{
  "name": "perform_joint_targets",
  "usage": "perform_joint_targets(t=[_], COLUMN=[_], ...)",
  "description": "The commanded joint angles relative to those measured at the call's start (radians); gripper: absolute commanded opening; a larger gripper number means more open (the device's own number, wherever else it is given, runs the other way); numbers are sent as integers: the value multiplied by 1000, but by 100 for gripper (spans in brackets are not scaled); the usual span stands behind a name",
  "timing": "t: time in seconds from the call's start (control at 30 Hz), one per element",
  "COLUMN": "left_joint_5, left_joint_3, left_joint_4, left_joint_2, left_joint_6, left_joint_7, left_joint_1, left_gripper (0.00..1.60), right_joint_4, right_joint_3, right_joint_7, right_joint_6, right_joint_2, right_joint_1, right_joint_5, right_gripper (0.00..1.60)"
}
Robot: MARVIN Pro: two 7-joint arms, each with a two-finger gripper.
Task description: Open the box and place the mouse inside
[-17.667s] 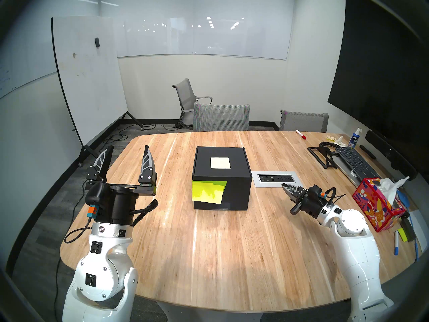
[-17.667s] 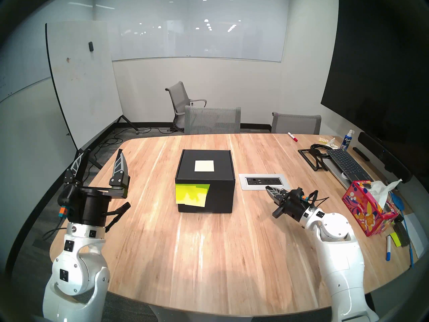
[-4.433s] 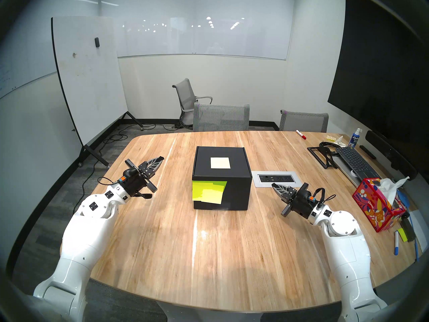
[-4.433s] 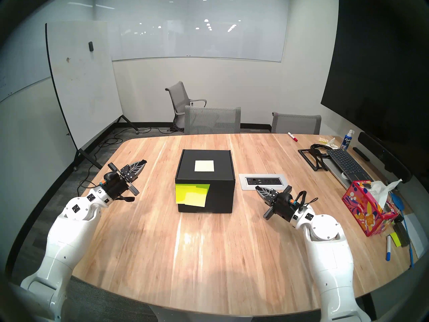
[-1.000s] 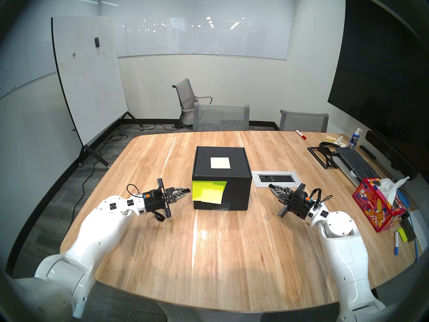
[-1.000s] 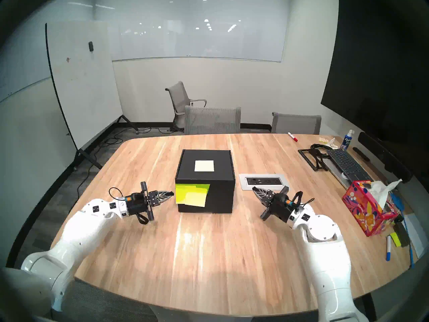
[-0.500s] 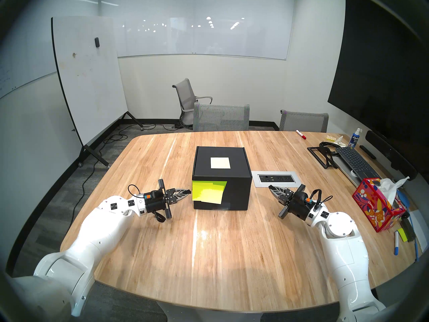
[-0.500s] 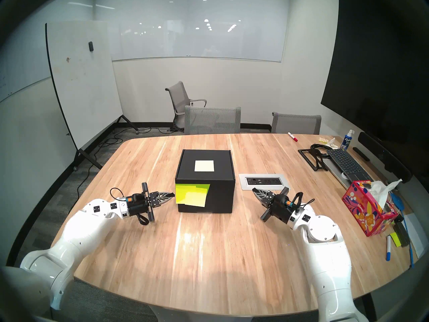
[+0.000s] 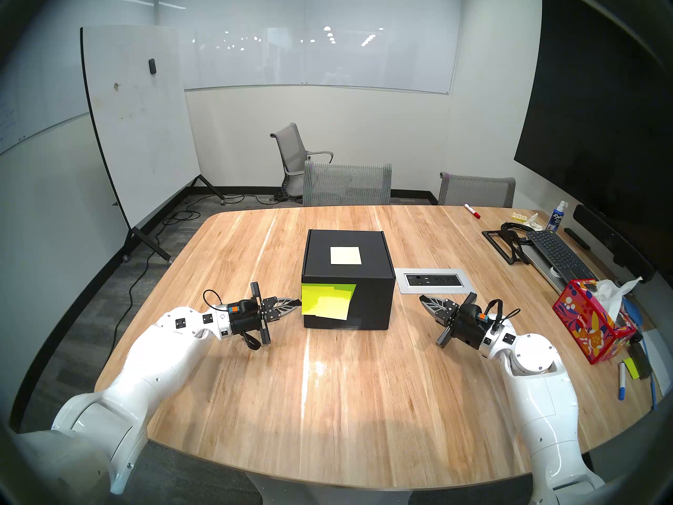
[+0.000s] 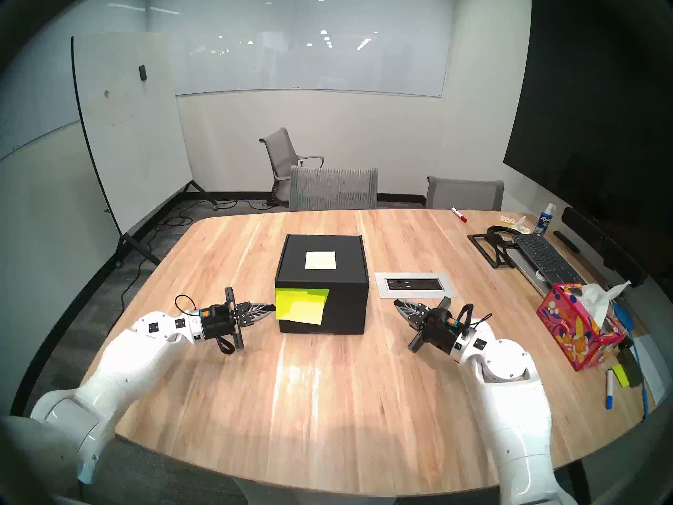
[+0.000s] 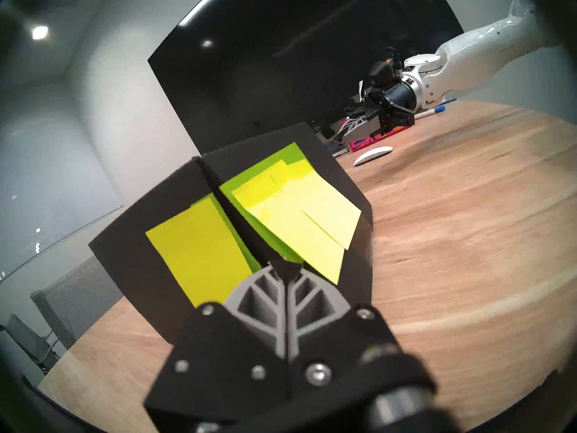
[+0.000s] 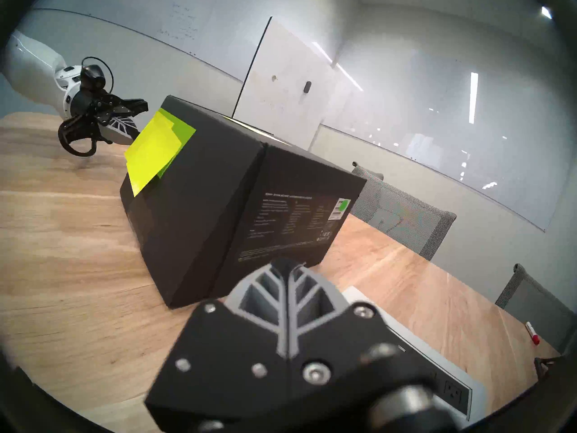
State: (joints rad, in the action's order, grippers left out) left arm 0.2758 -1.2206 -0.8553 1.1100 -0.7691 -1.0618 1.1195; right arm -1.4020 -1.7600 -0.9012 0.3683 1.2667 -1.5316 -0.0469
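The box sits shut in the middle of the worktop, a black cardboard cube, so I'd guess it's light and fairly stiff but will skid on the smooth wood if you shove it from one side only. Best place to take hold looks like the front lip of the lid flap, up near the top edge above the yellow sticky notes; those are flimsy paper, no good as a handle. The mouse only shows in the left wrist view, lying on the worktop beyond the box's right side, near the right hand. It's small, smooth and rounded, probably slippery, so pinch it across the sides. The left hand is right at the box's front-left edge. Both hands have fingers pressed together, holding nothing.
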Motion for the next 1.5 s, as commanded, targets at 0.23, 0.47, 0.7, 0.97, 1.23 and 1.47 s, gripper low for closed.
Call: perform_joint_targets(t=[0.23, 0.47, 0.7, 0.97, 1.23, 1.47], left_joint_5=[18, 21, 27, 32, 31, 31], left_joint_3=[10, 17, 21, 28, 39, 43], left_joint_4=[-21, -13, -20, -10, -3, -10], left_joint_2=[-4, -3, -10, -9, -4, -7], left_joint_6=[4, -4, -1, -2, 0, 6], left_joint_7=[-12, -12, -11, -14, -14, -14], left_joint_1=[-19, -21, -18, -23, -30, -30], left_gripper=[0, 0, 0, 0, 0, 0], right_joint_4=[-56, -69, -69, -42, -21, -13], right_joint_3=[2, 5, 5, 12, 15, 13], right_joint_7=[-5, -13, -12, -15, -13, -13], right_joint_6=[-1, -8, -17, -21, -15, -12], right_joint_2=[13, 14, 18, 15, 15, 17], right_joint_1=[-24, -25, -20, -1, 9, 11], right_joint_5=[-7, -12, -21, -35, -39, -37], right_gripper=[0, 0, 0, 0, 0, 0])
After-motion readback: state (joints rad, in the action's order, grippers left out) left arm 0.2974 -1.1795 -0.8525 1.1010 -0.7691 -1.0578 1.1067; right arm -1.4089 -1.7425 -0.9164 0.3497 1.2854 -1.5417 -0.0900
